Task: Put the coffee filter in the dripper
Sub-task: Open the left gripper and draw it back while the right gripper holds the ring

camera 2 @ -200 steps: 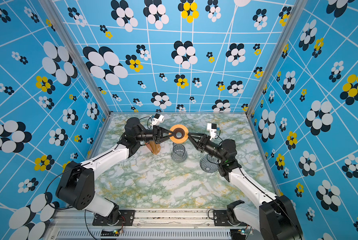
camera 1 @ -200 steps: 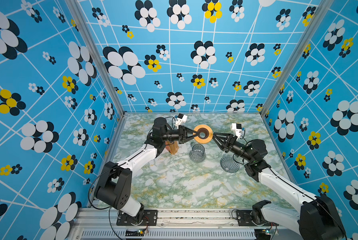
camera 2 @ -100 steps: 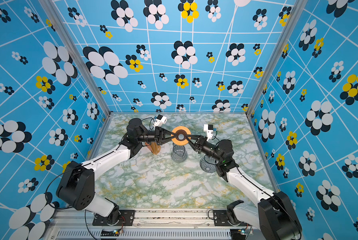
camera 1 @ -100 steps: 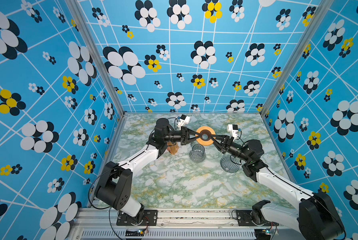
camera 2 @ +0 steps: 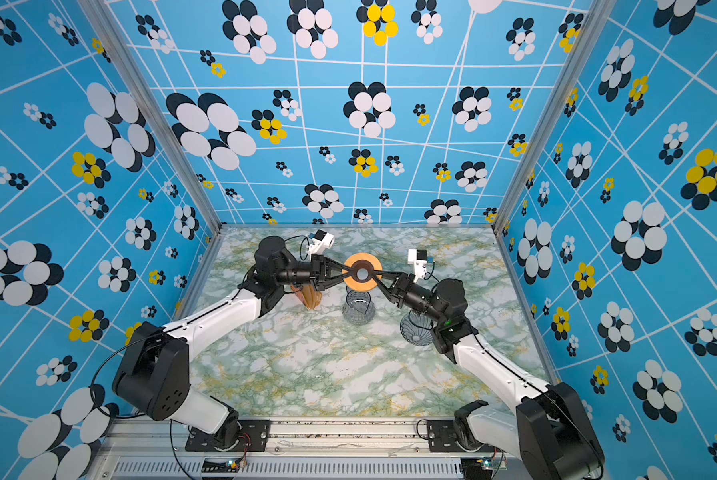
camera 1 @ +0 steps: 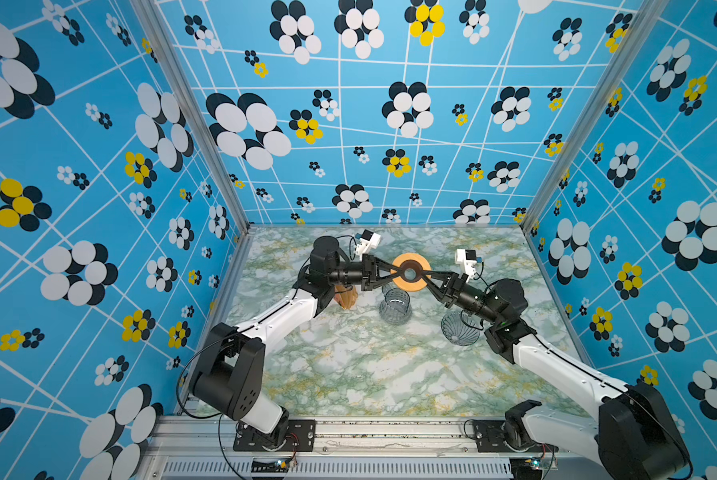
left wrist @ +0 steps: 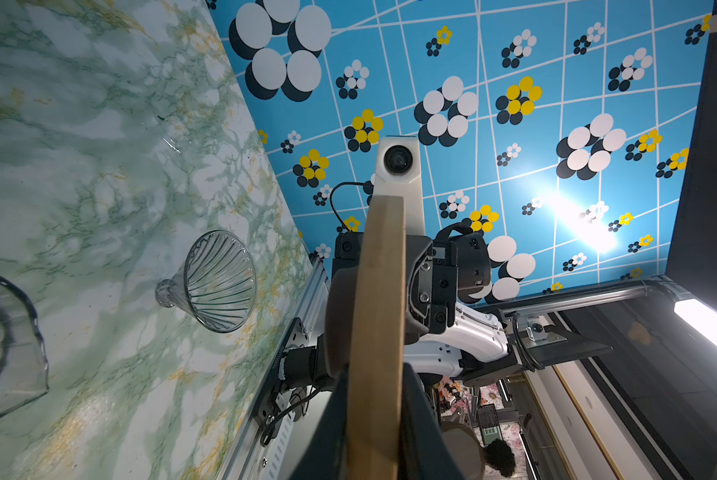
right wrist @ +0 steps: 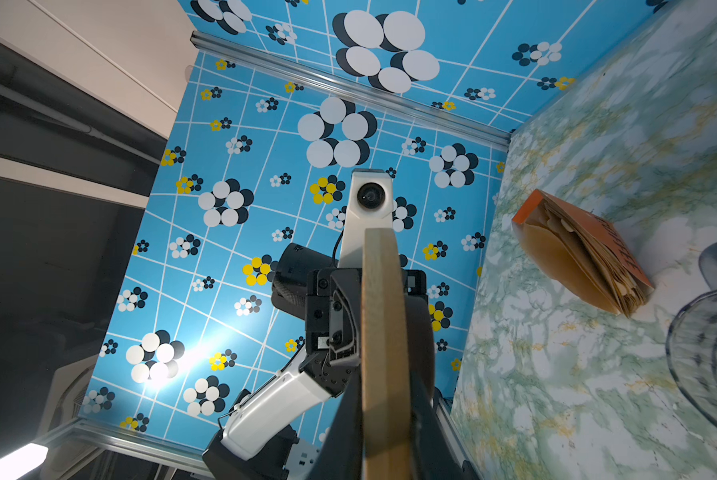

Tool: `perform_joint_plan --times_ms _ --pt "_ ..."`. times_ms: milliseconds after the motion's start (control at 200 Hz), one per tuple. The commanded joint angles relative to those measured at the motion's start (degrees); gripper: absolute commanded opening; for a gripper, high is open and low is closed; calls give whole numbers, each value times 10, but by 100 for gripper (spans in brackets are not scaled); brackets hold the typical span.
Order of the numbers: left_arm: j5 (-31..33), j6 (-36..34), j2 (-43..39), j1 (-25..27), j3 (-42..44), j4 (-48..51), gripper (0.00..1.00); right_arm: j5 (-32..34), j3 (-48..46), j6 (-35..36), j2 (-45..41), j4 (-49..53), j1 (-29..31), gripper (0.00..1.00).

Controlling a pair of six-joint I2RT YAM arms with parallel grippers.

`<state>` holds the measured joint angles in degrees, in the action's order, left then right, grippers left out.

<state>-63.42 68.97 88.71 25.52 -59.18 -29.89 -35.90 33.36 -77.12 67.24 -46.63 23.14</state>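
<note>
The dripper (camera 1: 458, 328) (camera 2: 417, 328), a clear ribbed glass cone, stands upright on the marble table under my right forearm; it also shows in the left wrist view (left wrist: 219, 282). No single coffee filter is in view. A wooden ring (camera 1: 408, 286) (camera 2: 363, 286) hangs level in the air above the glass jug. My left gripper (camera 1: 398, 272) (left wrist: 375, 415) is shut on the ring's left rim. My right gripper (camera 1: 425, 276) (right wrist: 385, 415) is shut on its right rim.
A clear glass jug (camera 1: 395, 305) (camera 2: 358, 307) stands mid-table just below the ring. An orange packet with a stack of tan papers (camera 1: 346, 297) (right wrist: 581, 257) lies under my left wrist. Patterned blue walls close in the back and both sides.
My right gripper has reached in and closed on the ring's right rim. The left gripper keeps its hold and the ring has barely moved.
</note>
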Motion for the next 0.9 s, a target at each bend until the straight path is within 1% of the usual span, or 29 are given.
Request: perform_joint_plan --times_ms 0,110,175,200,215,260,350,455,510,550,740,820,895 --pt "-3 -82 -8 1 -23 96 22 12 10 10 -2 -9 4 13" --pt "10 -117 -9 1 -30 147 32 21 3 5 -3 -9 4 13" --pt "18 -140 -9 -1 -36 177 41 28 -3 3 -5 -3 4 13" --pt "22 -150 -8 -2 -40 193 42 31 -6 3 -5 0 4 12" --pt "24 -156 -9 -3 -42 201 47 33 -9 3 -6 2 4 12" --pt "32 -168 -9 -5 -44 218 50 37 -13 2 -6 4 4 11" --pt "61 -195 -13 -12 -49 264 62 45 -20 2 -2 4 4 11" --pt "107 -245 -22 -20 -66 339 80 53 -26 2 8 3 4 11" --pt "133 -272 -29 -20 -71 371 93 54 -26 3 15 2 4 11" --pt "147 -286 -35 -21 -73 386 100 55 -26 4 22 2 4 11" --pt "175 -343 -57 -19 -79 410 99 57 -22 5 57 -10 4 11" --pt "212 -387 -66 -13 -89 442 99 57 -22 5 72 -18 5 11" --pt "260 -418 -63 -1 -107 479 99 55 -22 6 88 -24 4 11"
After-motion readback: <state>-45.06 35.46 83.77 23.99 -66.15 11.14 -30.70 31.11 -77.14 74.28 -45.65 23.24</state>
